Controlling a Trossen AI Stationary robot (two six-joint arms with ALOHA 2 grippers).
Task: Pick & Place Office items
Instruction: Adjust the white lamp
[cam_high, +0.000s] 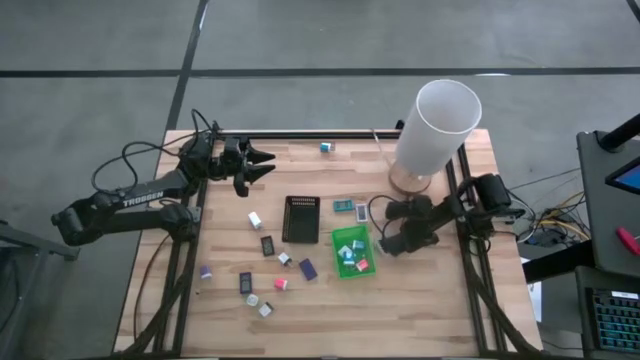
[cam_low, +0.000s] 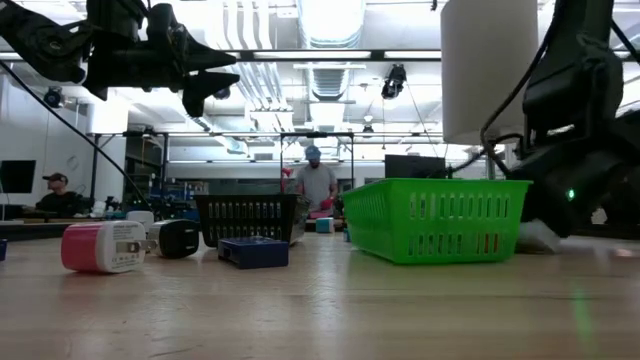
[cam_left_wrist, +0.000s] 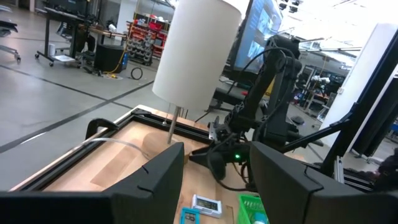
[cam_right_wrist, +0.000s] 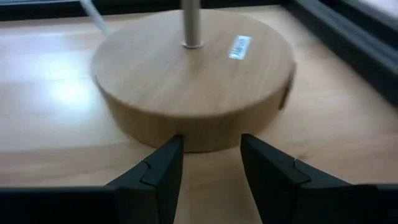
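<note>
My right gripper (cam_right_wrist: 208, 168) is low over the table at the right side, just beside the green tray (cam_high: 352, 252), and its fingers are apart with nothing between them. They point at the round wooden base (cam_right_wrist: 194, 78) of the table lamp (cam_high: 436, 125), which is very near. My left gripper (cam_high: 262, 165) is raised at the far left of the table, fingers also apart and empty. Most of the office items (cam_high: 268, 272) lie scattered on the wood in the near left part, well apart from both my grippers. Some small pieces (cam_high: 352, 254) are inside the green tray, close to my right gripper. The black tray (cam_high: 300, 219) is between.
</note>
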